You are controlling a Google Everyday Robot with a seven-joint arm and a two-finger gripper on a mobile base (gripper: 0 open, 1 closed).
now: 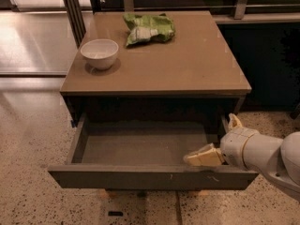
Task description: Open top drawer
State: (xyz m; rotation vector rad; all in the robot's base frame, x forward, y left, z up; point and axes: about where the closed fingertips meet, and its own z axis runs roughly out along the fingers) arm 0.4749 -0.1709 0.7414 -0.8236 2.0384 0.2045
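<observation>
The top drawer (140, 178) of a brown cabinet stands pulled out, and its grey-brown inside is bare. Its dark front panel has small pale scratches right of centre. My gripper (219, 138) is at the drawer's right end, on a white arm coming in from the right. One pale finger (202, 156) lies just behind the front panel, pointing left. The other finger (234, 121) sticks up near the drawer's right side wall. The fingers are spread apart and hold nothing.
On the cabinet top (187, 69) stand a white bowl (99, 53) at the left and a green snack bag (147, 28) at the back. Dark metal posts (72, 8) rise at the back left. The floor is speckled stone (28, 139).
</observation>
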